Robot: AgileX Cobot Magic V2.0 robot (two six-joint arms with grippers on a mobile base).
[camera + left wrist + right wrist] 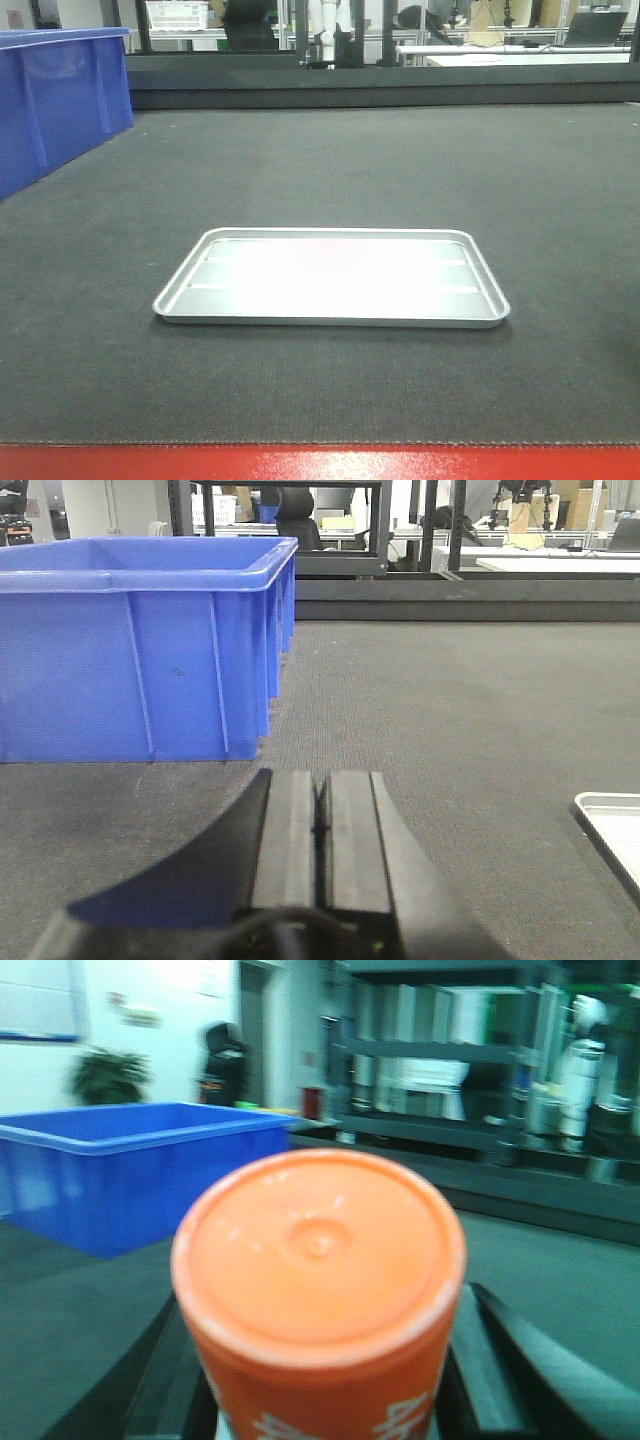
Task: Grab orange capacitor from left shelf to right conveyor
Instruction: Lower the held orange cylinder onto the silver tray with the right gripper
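Snugly within right gripper (330, 1360): smooth cylindrical orange capacitor (318, 1260)

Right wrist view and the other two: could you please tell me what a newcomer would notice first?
The orange capacitor fills the right wrist view, gripped between the dark fingers of the right gripper. In the front view, a shallow silver tray lies on the dark conveyor, and a big blue bin stands at its left.
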